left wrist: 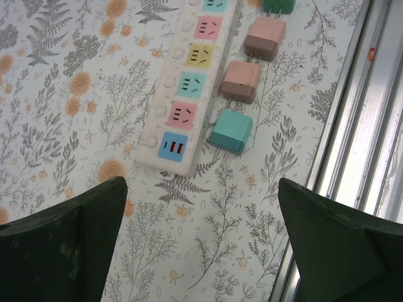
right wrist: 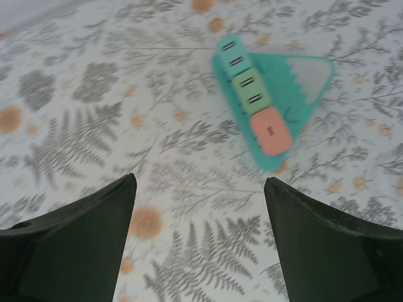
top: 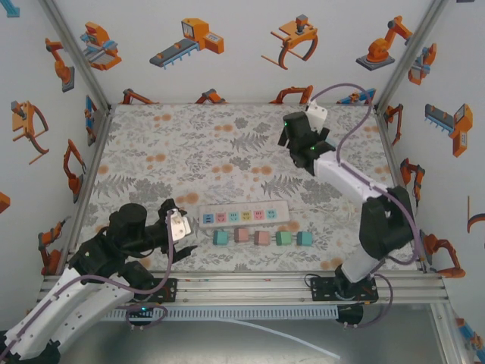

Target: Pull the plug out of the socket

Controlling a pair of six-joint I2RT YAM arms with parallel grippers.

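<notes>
A white power strip (top: 244, 216) with coloured sockets lies near the table's front; in the left wrist view the power strip (left wrist: 189, 88) has bare sockets. Several plugs lie in a row just in front of it, apart from the sockets: a teal plug (top: 220, 237) (left wrist: 230, 132), two pink plugs (top: 242, 236) (left wrist: 240, 82), a green plug (top: 284, 238) and another teal plug (top: 305, 239). My left gripper (top: 189, 235) (left wrist: 201, 251) hangs open just left of the strip's end, holding nothing. My right gripper (top: 297, 148) (right wrist: 200, 245) is open, far back over the table.
A teal triangular piece (right wrist: 271, 100) carrying green and pink blocks lies on the floral cloth ahead of the right gripper. The metal rail (top: 250, 284) (left wrist: 359, 145) runs along the front edge, close to the plugs. White walls enclose the table.
</notes>
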